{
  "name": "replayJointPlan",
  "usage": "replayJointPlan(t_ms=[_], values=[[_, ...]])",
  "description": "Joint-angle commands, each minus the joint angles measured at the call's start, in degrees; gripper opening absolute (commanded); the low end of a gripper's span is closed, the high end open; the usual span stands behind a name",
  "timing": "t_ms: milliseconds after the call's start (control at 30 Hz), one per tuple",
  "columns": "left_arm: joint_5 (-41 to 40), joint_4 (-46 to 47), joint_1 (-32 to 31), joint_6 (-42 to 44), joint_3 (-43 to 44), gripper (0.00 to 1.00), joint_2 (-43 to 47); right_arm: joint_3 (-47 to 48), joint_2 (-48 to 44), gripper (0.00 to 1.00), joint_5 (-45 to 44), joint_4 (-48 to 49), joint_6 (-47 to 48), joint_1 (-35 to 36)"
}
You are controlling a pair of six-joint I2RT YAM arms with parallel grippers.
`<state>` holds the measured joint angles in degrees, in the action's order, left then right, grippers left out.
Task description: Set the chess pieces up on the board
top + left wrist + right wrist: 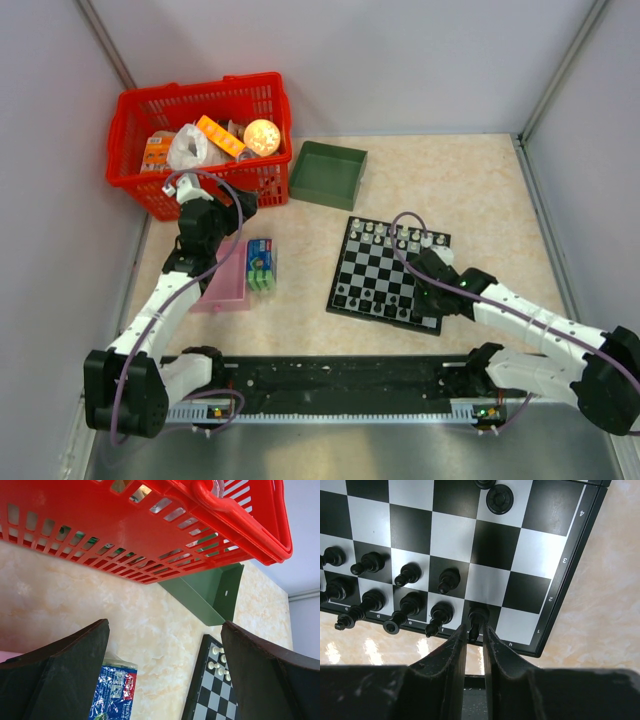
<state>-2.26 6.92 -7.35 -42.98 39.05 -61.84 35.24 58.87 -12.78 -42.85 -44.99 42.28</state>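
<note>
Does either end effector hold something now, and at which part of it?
The right end effector grips a black chess piece by its upper part. The left end effector is open and empty.

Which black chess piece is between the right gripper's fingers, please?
The rightmost black piece in the edge row, beside the empty corner square; the others stand free.

A: L arm (165,300)?
B: Stretched fwd, elbow low. Left gripper (165,625) has fingers (60,675) spread wide, nothing btwn them.
A: R arm (530,320)?
B: Angled in twd centre, wrist low. Right gripper (475,630) fingers nearly together, pinching a black chess piece (478,614).
</note>
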Motion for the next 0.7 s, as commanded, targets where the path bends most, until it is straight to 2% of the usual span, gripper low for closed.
replayJointPlan(t_ms=[0,167,433,667], values=[[0.8,3.3,0.3,0.1,0.2,0.99,0.9,1.1,1.2,0.19,-1.3,0.8,0.9,0.8],[0.6,3.1,0.4,0.1,0.0,0.99,1.3,1.1,1.9,0.18,-1.4,1.3,0.9,0.8],[0.3,3.0,0.4,0.1,-0.4,0.99,1.5,0.6,1.2,0.06,0.1,1.5,1.5,0.8],[0.4,3.1,0.4,0.1,-0.3,0.99,1.4,0.7,1.1,0.05,1.5,0.9,0.5,0.9]])
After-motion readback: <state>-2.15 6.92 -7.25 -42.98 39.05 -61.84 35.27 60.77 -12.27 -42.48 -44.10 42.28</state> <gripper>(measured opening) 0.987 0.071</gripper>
